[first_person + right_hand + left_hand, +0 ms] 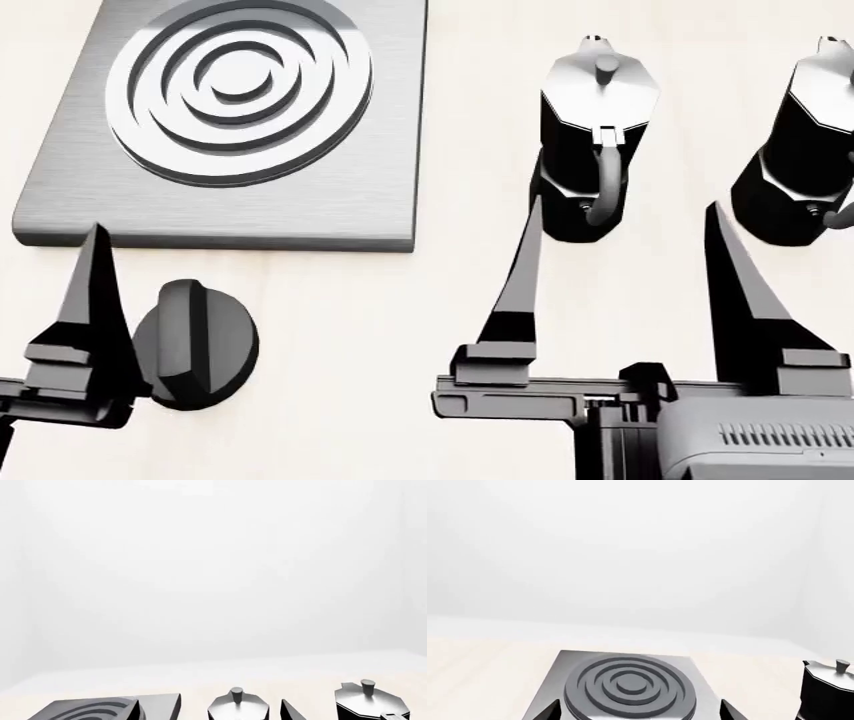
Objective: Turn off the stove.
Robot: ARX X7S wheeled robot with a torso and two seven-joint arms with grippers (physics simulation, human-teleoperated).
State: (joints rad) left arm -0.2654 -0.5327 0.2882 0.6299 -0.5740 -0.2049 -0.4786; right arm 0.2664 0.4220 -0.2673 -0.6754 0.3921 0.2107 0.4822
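Note:
The stove (380, 150) is a grey square plate with a ringed burner (238, 85), at the far left of the pale table. Its black ridged knob (203, 343) lies just in front of the plate. My left gripper (639, 710) is open. Only one of its fingers (91, 300) shows in the head view, just left of the knob and overlapping the knob's edge; the rest is off frame. The left wrist view looks over the stove (570, 661) between the two fingertips and does not show the knob. My right gripper (623, 203) is open and holds nothing.
Two black moka pots with silver lids (597, 110) (814, 120) stand right of the stove, just beyond my right gripper's fingertips. The nearer pot (237, 707) shows between the right gripper's fingers. One pot (827, 690) shows in the left wrist view. A white wall lies behind the table.

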